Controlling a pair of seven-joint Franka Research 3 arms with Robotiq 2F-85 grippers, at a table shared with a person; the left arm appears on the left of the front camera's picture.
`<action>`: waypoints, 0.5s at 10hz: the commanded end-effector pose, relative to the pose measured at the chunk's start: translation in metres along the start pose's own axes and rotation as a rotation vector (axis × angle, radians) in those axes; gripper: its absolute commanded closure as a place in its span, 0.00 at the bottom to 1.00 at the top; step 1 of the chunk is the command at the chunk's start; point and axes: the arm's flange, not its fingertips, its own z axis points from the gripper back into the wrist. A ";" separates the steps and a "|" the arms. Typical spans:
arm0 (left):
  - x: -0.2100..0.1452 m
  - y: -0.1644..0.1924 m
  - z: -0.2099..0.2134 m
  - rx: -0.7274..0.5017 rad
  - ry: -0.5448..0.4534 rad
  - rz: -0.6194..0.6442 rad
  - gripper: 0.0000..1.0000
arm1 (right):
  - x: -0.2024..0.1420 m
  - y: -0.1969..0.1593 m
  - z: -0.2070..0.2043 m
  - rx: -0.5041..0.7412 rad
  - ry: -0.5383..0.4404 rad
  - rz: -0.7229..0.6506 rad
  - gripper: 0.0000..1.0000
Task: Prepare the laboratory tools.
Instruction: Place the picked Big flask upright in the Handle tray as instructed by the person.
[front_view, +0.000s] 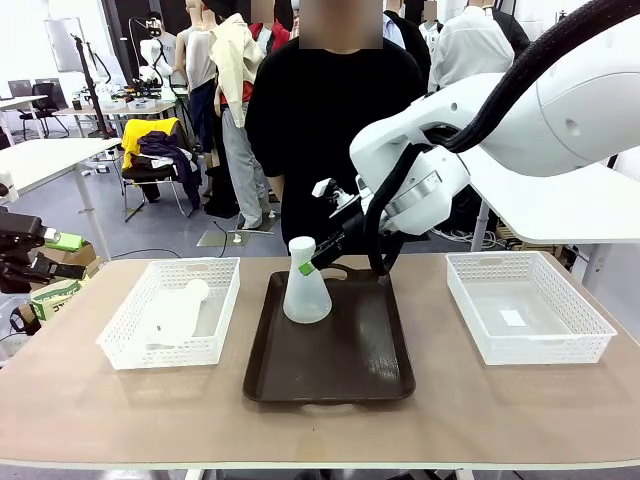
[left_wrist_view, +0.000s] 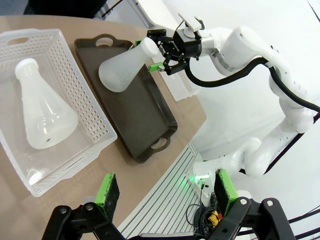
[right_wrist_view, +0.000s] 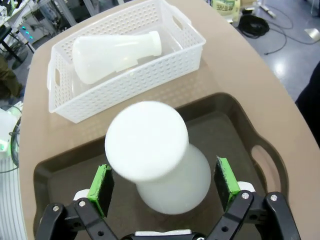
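I see my tan table (front_view: 100, 420) holding a dark brown tray (front_view: 330, 368) directly below my right gripper (front_view: 304, 261), a white lattice basket (front_view: 160, 353) off to its left, a second basket (front_view: 545, 350) to its right

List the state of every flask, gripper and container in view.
upright flask: stands on the brown tray, between the open jaws of the right gripper, not clamped.
second flask: lies on its side in the left basket.
right gripper: open, straddling the upright flask.
left gripper: open, holding nothing.
brown tray: carries one flask.
left basket: holds one flask.
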 end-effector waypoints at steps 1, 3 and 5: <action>0.001 0.000 0.000 -0.019 -0.020 -0.018 0.00 | -0.013 0.008 0.023 -0.002 0.023 0.001 0.00; 0.001 0.000 0.000 -0.019 -0.020 -0.018 0.00 | -0.023 0.011 0.038 0.003 0.019 -0.020 0.00; 0.001 0.000 0.000 -0.019 -0.020 -0.018 0.00 | -0.016 0.003 0.029 -0.013 0.019 -0.018 0.00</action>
